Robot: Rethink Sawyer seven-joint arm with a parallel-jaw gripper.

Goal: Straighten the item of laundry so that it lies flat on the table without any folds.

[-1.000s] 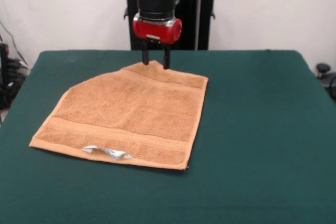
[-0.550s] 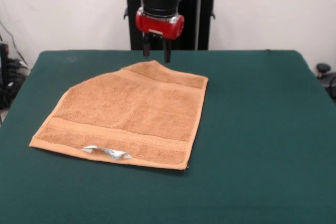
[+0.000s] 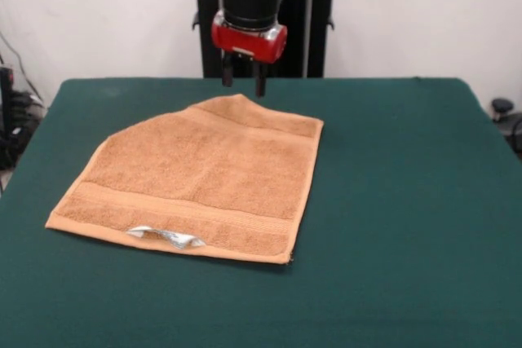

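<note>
The item of laundry [image 3: 204,173], an orange-tan terry towel, lies on the dark green table [image 3: 391,201] left of centre. Its far left corner is folded in, so that edge runs diagonally to a peak at the back. A white tag [image 3: 167,236] sticks out at the near hem. My gripper [image 3: 244,81] hangs just above and behind that peak, open, with nothing between its two dark fingers and not touching the cloth.
The black pedestal [image 3: 314,22] stands behind the table's far edge. Bare green felt stretches to the right of the towel and along the near edge. Cables and dark gear [image 3: 12,120] sit off the table's left side.
My gripper has let go of the towel's back peak and risen clear of it. The towel stays where it was, with its corner still folded in.
</note>
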